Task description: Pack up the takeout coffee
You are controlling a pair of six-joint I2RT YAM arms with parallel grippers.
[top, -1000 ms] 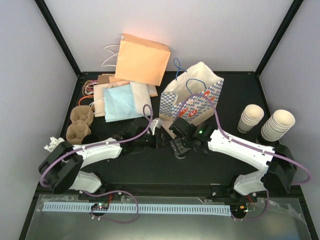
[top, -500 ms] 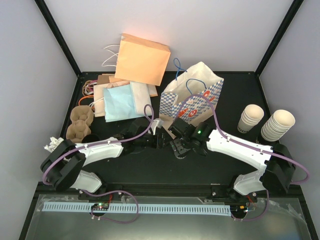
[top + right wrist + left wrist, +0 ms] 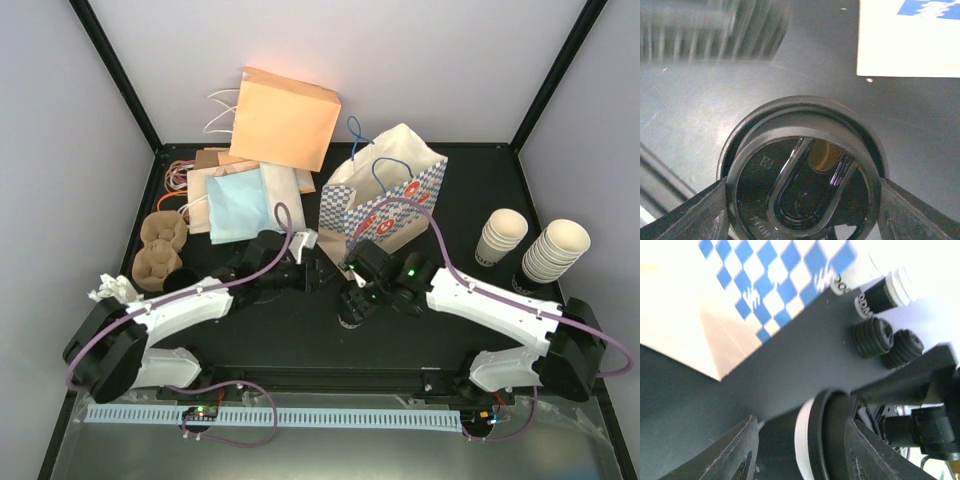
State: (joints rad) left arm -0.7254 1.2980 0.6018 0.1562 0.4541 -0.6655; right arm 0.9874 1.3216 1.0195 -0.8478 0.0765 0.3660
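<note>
The takeout coffee [image 3: 352,312] is a small white paper cup with a black lid, standing on the black table in front of the blue-checked bag. My right gripper [image 3: 356,298] is over it, fingers closed against both sides of the lid [image 3: 802,170]. The left wrist view shows the cup's white wall [image 3: 802,440] and black lid [image 3: 835,435] ahead, between my left fingers. My left gripper [image 3: 320,274] is open and empty, just left of the cup and apart from it.
The blue-checked paper bag [image 3: 385,200] stands open right behind the cup. An orange bag [image 3: 285,115] and flat bags [image 3: 235,195] lie at the back left, pulp cup carriers [image 3: 160,245] at the left. Nested cup stacks [image 3: 555,250] stand at the right.
My left arm has lifted and swung its gripper a little farther back and left. My right gripper and the cup have shifted slightly toward the near edge.
</note>
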